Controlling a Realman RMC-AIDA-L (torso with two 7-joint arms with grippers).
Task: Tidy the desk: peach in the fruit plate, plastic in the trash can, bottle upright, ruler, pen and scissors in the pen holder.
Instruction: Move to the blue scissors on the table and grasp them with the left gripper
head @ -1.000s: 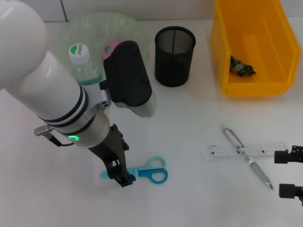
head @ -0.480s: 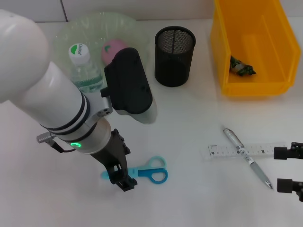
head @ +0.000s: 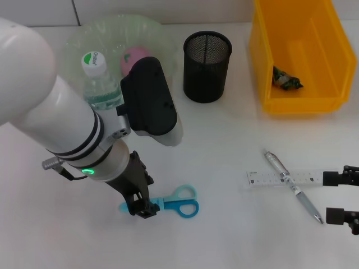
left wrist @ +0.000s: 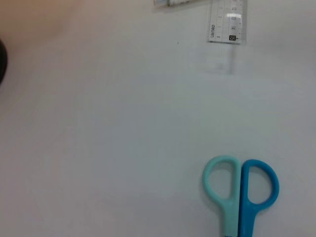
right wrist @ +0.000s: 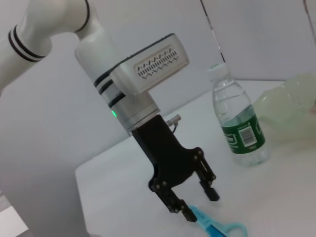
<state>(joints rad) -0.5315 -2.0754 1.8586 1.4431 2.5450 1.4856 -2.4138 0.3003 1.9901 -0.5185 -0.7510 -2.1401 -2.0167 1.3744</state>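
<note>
The blue scissors (head: pixel 178 204) lie flat on the white desk, handles also in the left wrist view (left wrist: pixel 240 190). My left gripper (head: pixel 143 208) stands low over their blades, open, one finger on each side; the right wrist view shows this too (right wrist: pixel 201 205). The clear ruler (head: pixel 291 178) and the silver pen (head: pixel 293 186) lie crossed at the right. My right gripper (head: pixel 340 196) is open and empty just right of them. The bottle (head: pixel 98 78) stands upright. The pink peach (head: pixel 134 56) sits in the green plate (head: pixel 112 31). Crumpled plastic (head: pixel 287 79) lies in the yellow bin (head: pixel 297 103).
The black mesh pen holder (head: pixel 207 66) stands empty at the back middle, between the plate and the yellow bin. The ruler's end (left wrist: pixel 227 22) shows in the left wrist view, far from the scissors. Bare desk lies between scissors and ruler.
My left gripper has shifted slightly around the scissors' blades and stays open. My right gripper has crept a little towards the ruler. The scissors, ruler and pen have not moved.
</note>
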